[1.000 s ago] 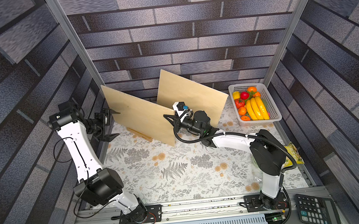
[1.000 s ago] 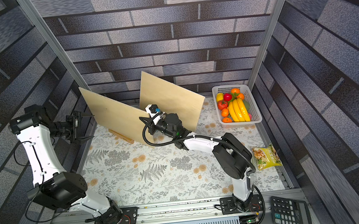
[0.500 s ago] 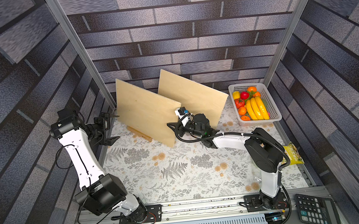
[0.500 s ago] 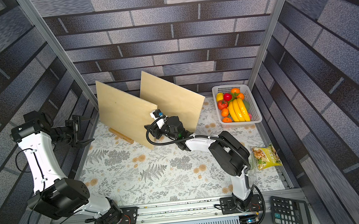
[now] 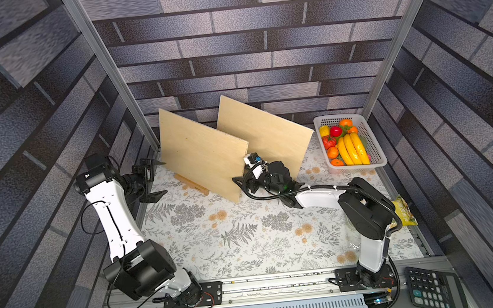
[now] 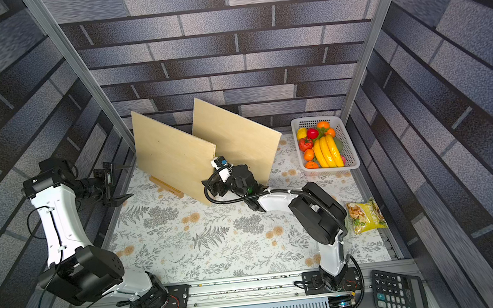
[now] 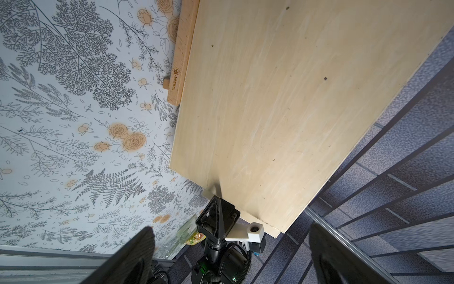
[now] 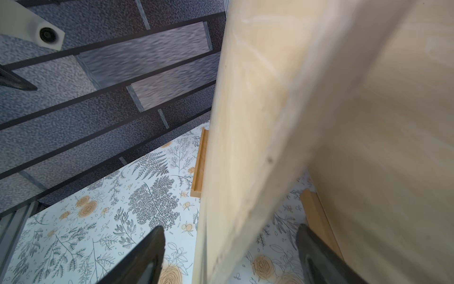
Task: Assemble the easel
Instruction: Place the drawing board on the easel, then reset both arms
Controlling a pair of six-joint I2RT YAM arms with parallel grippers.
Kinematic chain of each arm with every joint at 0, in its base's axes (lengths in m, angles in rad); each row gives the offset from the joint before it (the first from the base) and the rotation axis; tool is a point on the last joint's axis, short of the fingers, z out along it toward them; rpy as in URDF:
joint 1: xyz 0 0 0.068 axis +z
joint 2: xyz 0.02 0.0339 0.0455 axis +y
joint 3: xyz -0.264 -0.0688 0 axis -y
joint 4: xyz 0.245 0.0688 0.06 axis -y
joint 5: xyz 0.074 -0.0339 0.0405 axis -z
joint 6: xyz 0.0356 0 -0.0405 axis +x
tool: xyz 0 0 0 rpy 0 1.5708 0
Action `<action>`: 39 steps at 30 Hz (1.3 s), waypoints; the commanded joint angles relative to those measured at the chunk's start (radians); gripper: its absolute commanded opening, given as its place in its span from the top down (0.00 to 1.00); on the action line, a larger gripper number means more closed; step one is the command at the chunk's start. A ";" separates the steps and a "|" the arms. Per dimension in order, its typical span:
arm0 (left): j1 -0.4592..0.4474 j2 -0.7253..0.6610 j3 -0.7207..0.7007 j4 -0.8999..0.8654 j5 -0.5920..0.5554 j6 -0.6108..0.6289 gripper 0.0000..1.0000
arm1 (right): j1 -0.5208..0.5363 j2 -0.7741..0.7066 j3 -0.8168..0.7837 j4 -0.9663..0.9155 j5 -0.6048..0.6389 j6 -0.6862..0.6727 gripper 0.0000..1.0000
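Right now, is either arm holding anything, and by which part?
Nothing is held. The right gripper straddles the front board at its side edge, jaws open, not touching; the left gripper is open, apart from it.

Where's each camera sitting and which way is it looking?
Top views: overhead at the front, looking down on the table; left arm, right arm show.
Left wrist: on the left gripper, facing the front board; own fingers show.
Right wrist: on the right gripper, facing that board's edge; own fingers show.
Shared: both wrists see the wooden ledge.
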 commanded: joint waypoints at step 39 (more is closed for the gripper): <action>-0.434 -0.317 -1.341 1.889 -0.899 0.681 0.00 | -0.636 -0.752 -0.462 -0.641 0.333 -0.112 0.03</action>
